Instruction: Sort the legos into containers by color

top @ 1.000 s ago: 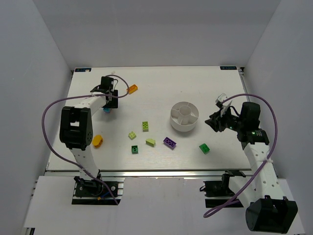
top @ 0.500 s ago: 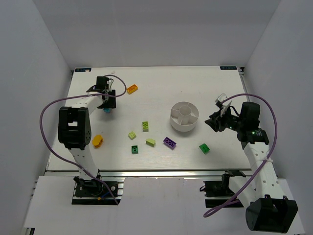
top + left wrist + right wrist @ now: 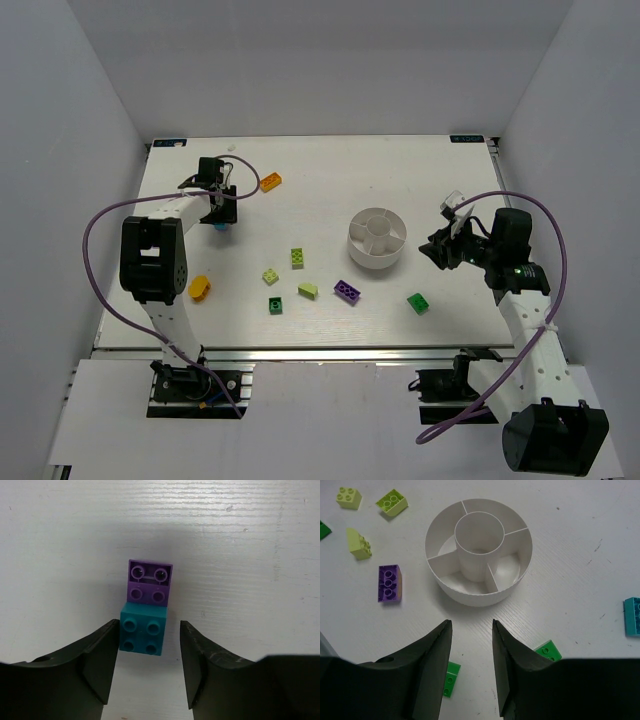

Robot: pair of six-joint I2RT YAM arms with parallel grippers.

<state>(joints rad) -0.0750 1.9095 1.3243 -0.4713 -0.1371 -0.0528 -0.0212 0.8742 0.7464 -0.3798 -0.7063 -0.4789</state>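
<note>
White table (image 3: 450, 170): round white plastic dish (image 3: 479, 600) before open, empty right gripper (image 3: 471, 630) has nothing inside. Open left gripper (image 3: 148, 636) sits around small cyan brick (image 3: 142, 629).

Looks past the parted right gripper (image 3: 471, 630) onto the divided white dish (image 3: 479, 597), a purple lego (image 3: 389, 583) left of it, a cyan lego (image 3: 632, 616) at the right edge.

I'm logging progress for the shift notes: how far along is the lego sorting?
Done: nothing; the white dish looks empty in every compartment. In hand: the left gripper has its fingers either side of a cyan brick, not yet gripping; a purple brick touches it. The right gripper hovers empty near the dish. Left: every brick, such as an orange brick, lime brick and green brick loose on the table.
</note>
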